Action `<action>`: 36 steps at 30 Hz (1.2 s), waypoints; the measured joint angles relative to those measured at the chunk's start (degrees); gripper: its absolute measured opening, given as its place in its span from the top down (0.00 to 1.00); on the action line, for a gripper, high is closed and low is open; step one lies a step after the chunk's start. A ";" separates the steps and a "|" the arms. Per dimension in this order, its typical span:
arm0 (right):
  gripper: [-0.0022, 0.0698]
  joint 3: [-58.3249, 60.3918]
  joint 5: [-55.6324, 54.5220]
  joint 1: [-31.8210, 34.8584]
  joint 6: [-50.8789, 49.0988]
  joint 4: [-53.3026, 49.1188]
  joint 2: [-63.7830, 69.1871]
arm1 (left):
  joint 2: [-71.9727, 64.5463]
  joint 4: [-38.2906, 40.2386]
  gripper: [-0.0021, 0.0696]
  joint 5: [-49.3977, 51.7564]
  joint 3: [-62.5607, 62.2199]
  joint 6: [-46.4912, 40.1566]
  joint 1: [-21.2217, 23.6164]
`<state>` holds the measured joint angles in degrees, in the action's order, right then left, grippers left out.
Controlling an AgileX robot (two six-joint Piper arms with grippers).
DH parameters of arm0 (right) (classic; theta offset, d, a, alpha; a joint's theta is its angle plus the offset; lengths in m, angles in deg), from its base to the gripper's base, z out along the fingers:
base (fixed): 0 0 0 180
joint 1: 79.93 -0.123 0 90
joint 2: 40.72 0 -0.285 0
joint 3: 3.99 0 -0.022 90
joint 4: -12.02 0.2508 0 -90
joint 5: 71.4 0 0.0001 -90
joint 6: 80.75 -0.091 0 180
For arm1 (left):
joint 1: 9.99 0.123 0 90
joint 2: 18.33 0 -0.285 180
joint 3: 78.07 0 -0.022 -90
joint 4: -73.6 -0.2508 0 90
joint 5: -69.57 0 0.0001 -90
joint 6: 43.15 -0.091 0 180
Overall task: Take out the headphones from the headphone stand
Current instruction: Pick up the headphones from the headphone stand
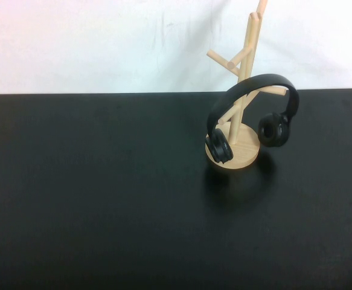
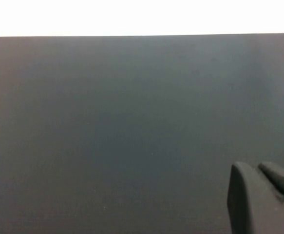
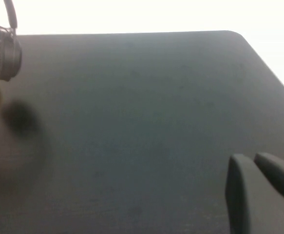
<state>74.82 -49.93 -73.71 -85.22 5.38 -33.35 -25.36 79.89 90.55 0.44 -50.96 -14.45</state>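
Still hanging: black over-ear headphones (image 1: 252, 115) with thin curved headband over a peg of the light wooden tree-shaped stand (image 1: 243, 90), at about one o'clock on the black table (image 1: 103, 193). Left gripper (image 2: 266, 195) and right gripper (image 3: 263, 187) low over bare tabletop, well apart from it, fingers nearly together, holding nothing. Best reached with the right arm: open wide, pinch headband top, lift up and off the peg without tipping the base.

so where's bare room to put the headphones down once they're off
Bare table left of and in front of the stand. Crowded only at the stand, where the headphones hang. Left hand and right hand sit low over bare table.
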 joint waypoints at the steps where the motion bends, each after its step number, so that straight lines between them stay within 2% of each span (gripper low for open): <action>1: 0.98 0.00 -0.04 0.00 0.00 0.46 0.00 | 0.00 0.00 0.98 0.00 0.00 0.00 0.00; 7: 0.98 0.00 -1.35 0.00 -0.54 5.50 0.00 | 0.00 0.00 0.98 0.00 0.00 0.00 0.00; 17: 0.98 0.12 -9.85 0.00 -5.01 40.38 0.00 | 0.00 0.00 0.98 0.00 0.00 0.00 0.00; 23: 0.98 0.12 -12.38 0.00 -5.01 45.68 -0.09 | 0.00 0.00 0.98 0.00 0.00 0.00 0.00; 29: 0.98 -4.10 0.49 0.00 -0.40 45.91 1.42 | 0.00 0.00 0.98 0.00 0.00 0.00 0.00; 36: 0.98 -20.63 21.91 0.00 8.42 41.09 18.07 | 0.00 0.00 0.98 0.00 0.00 0.00 0.00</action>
<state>54.19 -28.02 -73.71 -76.80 46.47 -15.28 -25.36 79.89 90.55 0.44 -50.96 -14.45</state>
